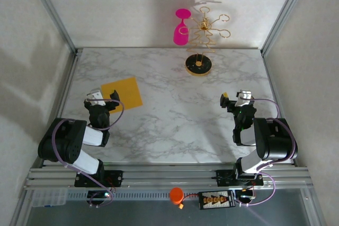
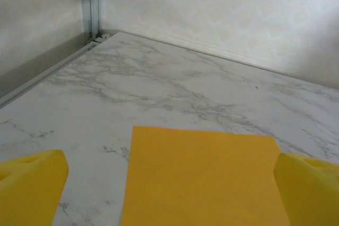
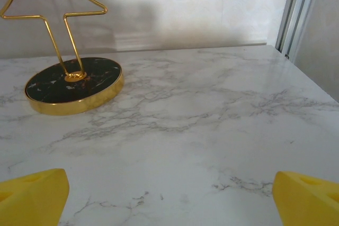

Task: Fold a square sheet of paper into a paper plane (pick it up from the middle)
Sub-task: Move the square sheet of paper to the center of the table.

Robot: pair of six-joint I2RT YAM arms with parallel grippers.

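Two grippers stand spread wide and hold nothing. The left gripper [image 1: 112, 101] hangs over the left edge of the square sheet of paper [image 1: 123, 93]. The orange-yellow sheet lies flat and unfolded on the marble table [image 1: 175, 125], and most of it reaches to the right of the gripper. In the left wrist view the sheet sits between the yellow fingertips [image 2: 32, 183], with bare marble showing beside the left one. The tips do not touch the table. The right gripper [image 1: 226, 102] is well apart from the sheet, over bare marble. Ahead of it and to its left stands a gold wire stand [image 1: 198, 65] on a black round base, with a pink wine glass [image 1: 181, 30] hanging upside down from it.
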